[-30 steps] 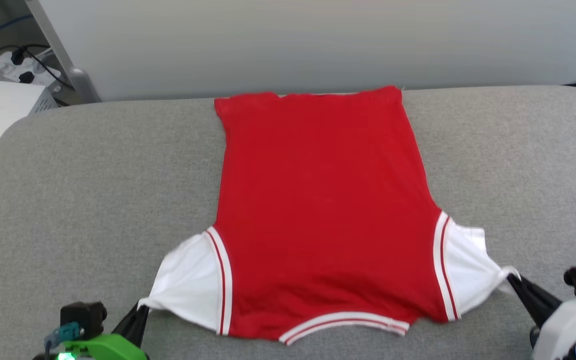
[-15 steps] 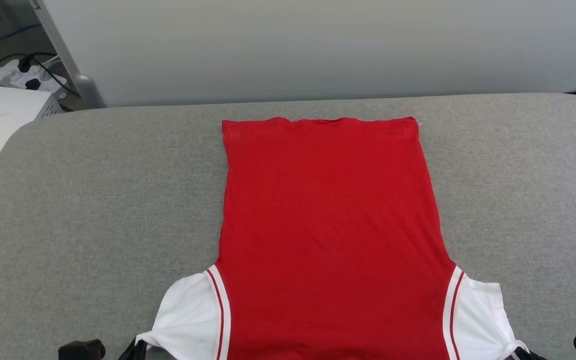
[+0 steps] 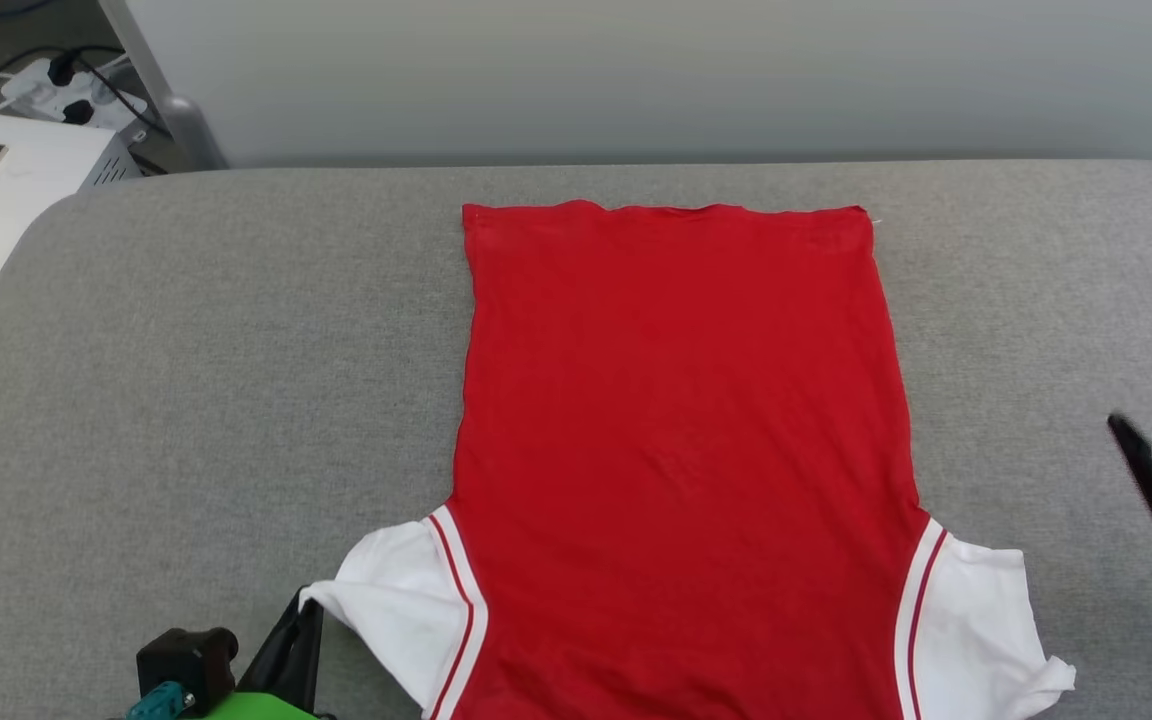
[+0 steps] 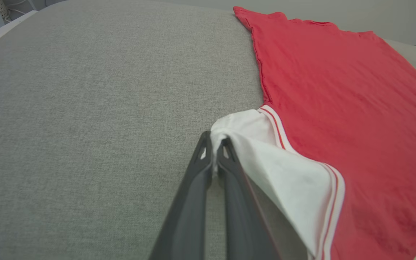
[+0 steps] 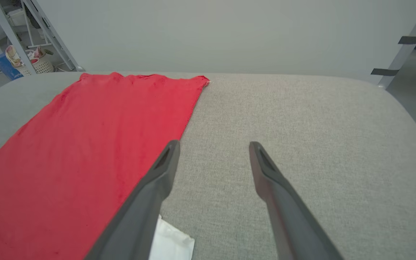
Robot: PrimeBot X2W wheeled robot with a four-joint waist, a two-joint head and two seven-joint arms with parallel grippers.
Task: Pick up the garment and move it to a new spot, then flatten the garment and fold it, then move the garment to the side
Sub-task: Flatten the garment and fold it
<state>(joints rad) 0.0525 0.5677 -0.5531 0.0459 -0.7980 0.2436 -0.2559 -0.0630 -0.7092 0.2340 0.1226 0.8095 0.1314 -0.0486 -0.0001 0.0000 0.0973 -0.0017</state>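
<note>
I saw the garment (image 3: 676, 420) as soft, matt cloth, its red body finely knit and its white sleeve (image 4: 287, 173) smooth. The grey tabletop (image 3: 206, 380) wore a coarse woven fabric. The right gripper (image 5: 213, 146) had fingers (image 5: 284, 202) of smooth, matt dark plastic.

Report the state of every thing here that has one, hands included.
garment, spread flat on the grey surface, plain red side up.
left sleeve, tip pinched and lifted by the left hand.
right sleeve, lying loose, not held.
left hand, shut on the garment's left sleeve.
right hand, open, empty, beside the garment.
</note>
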